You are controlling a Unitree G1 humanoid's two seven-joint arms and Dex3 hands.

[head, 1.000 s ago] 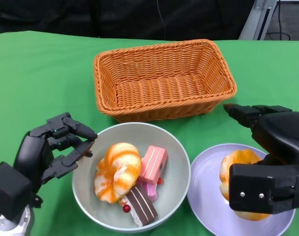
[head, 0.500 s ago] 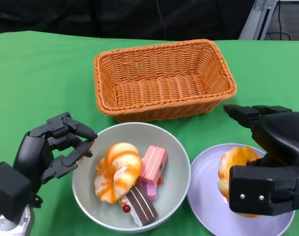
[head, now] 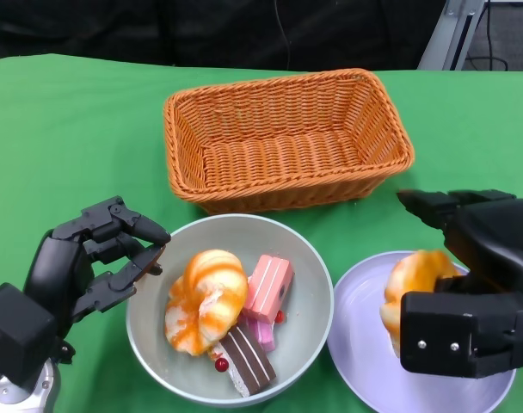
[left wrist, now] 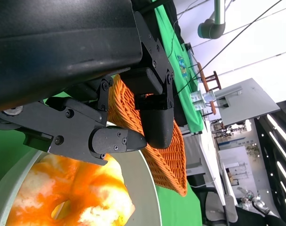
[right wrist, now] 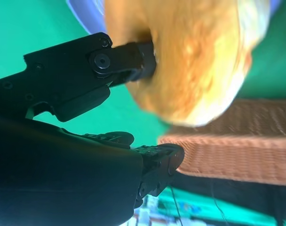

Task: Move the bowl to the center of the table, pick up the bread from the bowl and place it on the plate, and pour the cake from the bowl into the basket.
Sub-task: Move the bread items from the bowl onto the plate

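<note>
A fingertip (right wrist: 142, 60) of the right hand (head: 468, 292) presses into a bread roll (head: 414, 280), gripping it over the plate (head: 356, 353) (apparently for setting down). The left hand (head: 89, 258), fingers curled but empty, waits just beside the bowl (head: 317, 284), where another roll (head: 206, 301) and cake slices (head: 268, 288) remain; the basket (head: 287, 138) sits beyond.

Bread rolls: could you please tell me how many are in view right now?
2. One bread roll lies in the bowl beside the cakes; the other bread roll is held by the right hand over the plate.
</note>
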